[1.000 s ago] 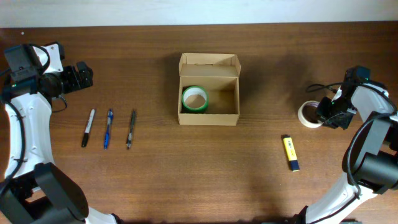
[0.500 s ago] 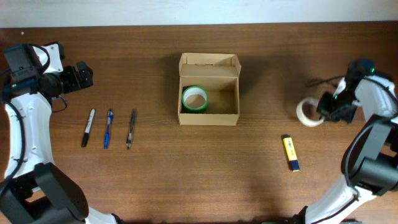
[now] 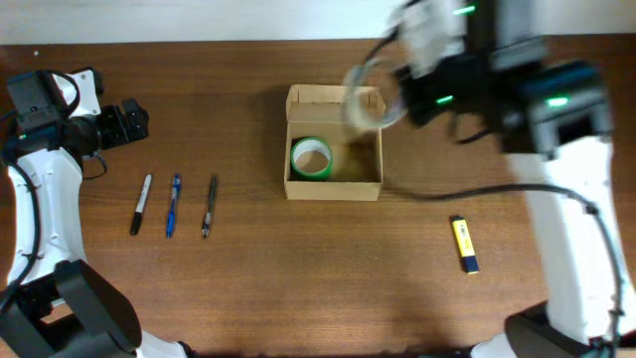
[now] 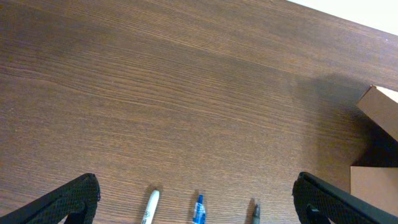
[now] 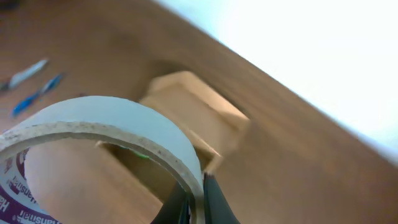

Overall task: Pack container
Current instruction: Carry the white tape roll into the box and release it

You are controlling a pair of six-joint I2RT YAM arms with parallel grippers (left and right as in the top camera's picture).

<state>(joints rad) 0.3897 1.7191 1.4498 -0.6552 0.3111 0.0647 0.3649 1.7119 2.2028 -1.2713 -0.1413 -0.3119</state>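
The container (image 3: 334, 186) is a tan cardboard box, open, at the table's middle, with a green tape roll (image 3: 311, 157) in its left half. It also shows in the right wrist view (image 5: 186, 109) and at the edge of the left wrist view (image 4: 379, 106). My right gripper (image 3: 390, 99) is shut on a white tape roll (image 3: 363, 94) and holds it above the box's back right corner; the view is blurred. In the right wrist view the white tape roll (image 5: 106, 121) is pinched between the fingers (image 5: 196, 199). My left gripper (image 3: 127, 123) is open and empty at the far left.
A black-and-white marker (image 3: 141, 204), a blue pen (image 3: 173, 206) and a dark pen (image 3: 210, 206) lie side by side left of the box. Their tips show in the left wrist view (image 4: 199, 208). A yellow highlighter (image 3: 464, 245) lies at the front right.
My right gripper has lifted the white tape roll from the table's right side and carried it fast to the left, above the box. The left arm has not moved.
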